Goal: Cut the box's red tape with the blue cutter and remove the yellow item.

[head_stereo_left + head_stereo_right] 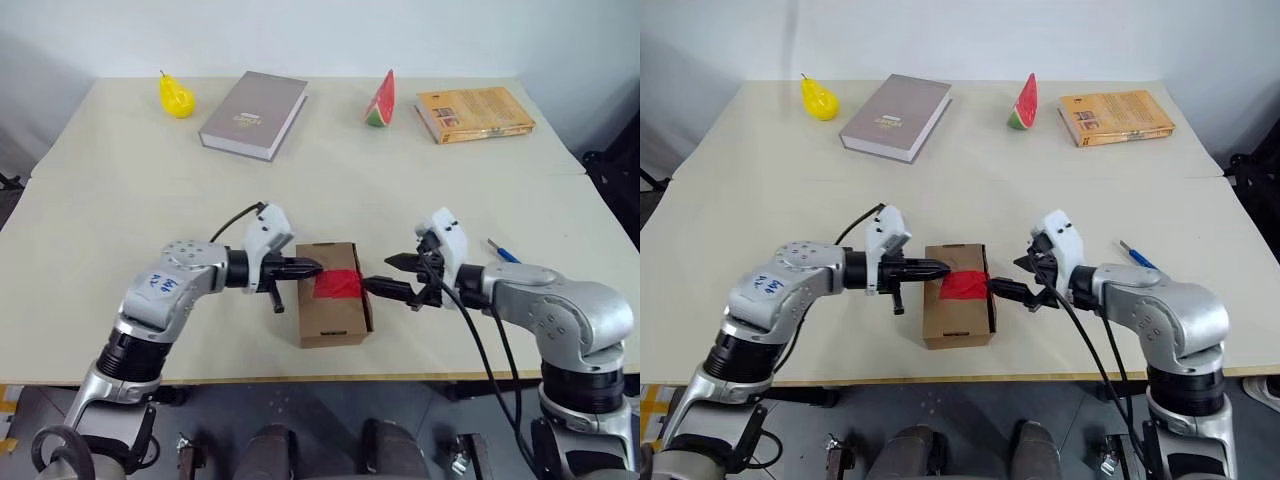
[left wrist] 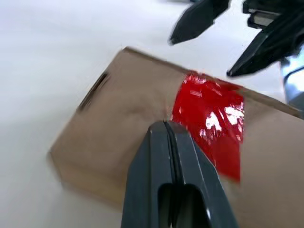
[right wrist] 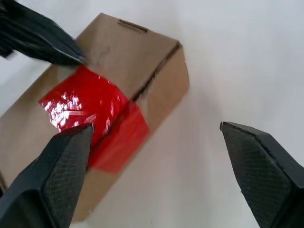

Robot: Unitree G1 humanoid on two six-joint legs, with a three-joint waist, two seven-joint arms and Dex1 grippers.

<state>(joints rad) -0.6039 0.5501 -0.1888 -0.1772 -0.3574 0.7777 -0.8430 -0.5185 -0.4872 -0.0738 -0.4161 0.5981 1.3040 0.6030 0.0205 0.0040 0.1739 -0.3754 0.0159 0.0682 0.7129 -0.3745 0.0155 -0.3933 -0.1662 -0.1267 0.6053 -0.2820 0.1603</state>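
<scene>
Hovering with left fingers (image 1: 308,268) pressed together and empty, right fingers (image 1: 392,276) gaping and empty, flanking the cardboard box (image 1: 332,318) mid-bench with red tape (image 1: 338,285) cut, blue cutter (image 1: 503,251) lying far right, risking nudging the box.

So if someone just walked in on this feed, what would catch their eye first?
The red tape on the box at the table's near edge, with the shut left tool and open right tool flanking it. Next, the blue cutter lying beside the right arm.
</scene>
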